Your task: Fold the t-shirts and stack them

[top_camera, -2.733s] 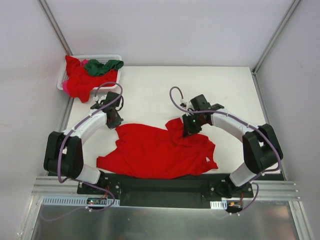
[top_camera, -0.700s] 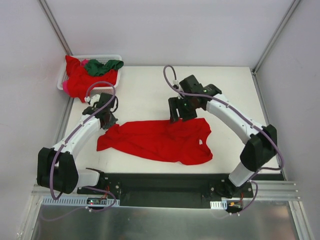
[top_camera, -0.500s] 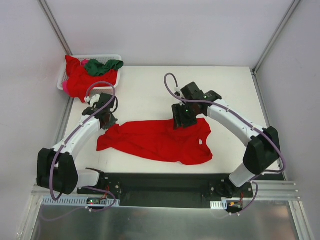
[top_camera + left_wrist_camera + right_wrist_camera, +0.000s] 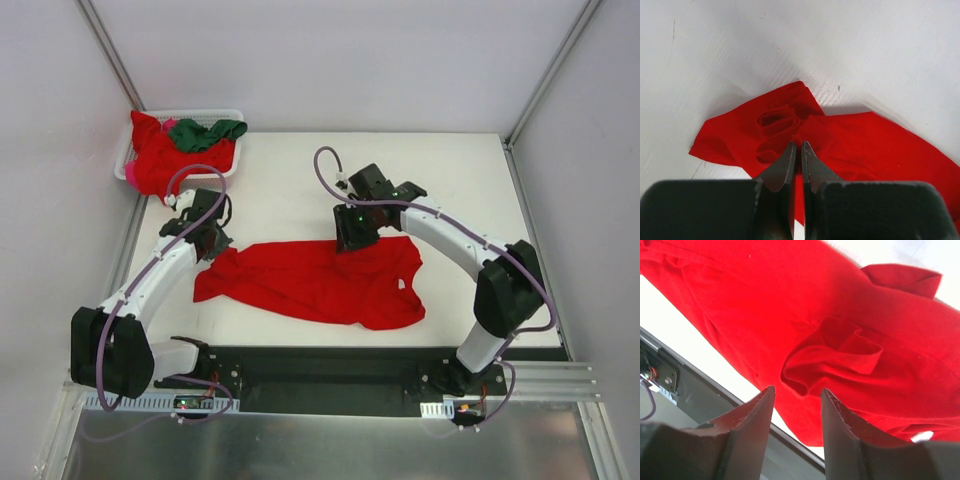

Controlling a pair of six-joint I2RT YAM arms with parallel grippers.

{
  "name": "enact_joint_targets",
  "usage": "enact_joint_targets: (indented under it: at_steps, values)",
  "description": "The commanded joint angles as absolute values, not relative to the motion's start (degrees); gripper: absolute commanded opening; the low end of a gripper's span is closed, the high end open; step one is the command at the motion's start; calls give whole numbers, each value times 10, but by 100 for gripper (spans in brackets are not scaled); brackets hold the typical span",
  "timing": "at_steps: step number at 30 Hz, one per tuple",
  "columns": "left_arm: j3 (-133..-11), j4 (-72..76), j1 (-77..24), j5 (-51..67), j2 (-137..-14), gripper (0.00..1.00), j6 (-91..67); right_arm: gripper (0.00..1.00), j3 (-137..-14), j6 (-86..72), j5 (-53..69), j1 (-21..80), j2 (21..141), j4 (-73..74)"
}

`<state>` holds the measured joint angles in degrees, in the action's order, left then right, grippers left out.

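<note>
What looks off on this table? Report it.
The red t-shirt lies rumpled, with a bunched fold ahead of the open right claw. Shirts spill over the basket rim.

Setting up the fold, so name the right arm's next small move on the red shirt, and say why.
Probably close the right gripper on the raised ruck just ahead of it: its jaws stand open over the red t-shirt, while the left gripper is shut on the shirt's other end, and the cloth lies wrinkled.

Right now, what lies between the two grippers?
The far edge of the shirt, from left gripper to right gripper, shown in the top view.
</note>
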<state>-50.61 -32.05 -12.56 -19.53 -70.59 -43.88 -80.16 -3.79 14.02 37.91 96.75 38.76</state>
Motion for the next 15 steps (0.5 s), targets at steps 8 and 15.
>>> enact_joint_targets:
  at_steps: [8,15]
  values:
    - [-504,-322,-112,-192,-690,0,-423,41,-813,-24,129,400,985,388]
    - [-509,-323,-105,-192,-684,0,-414,22,-827,-15,114,403,999,398]
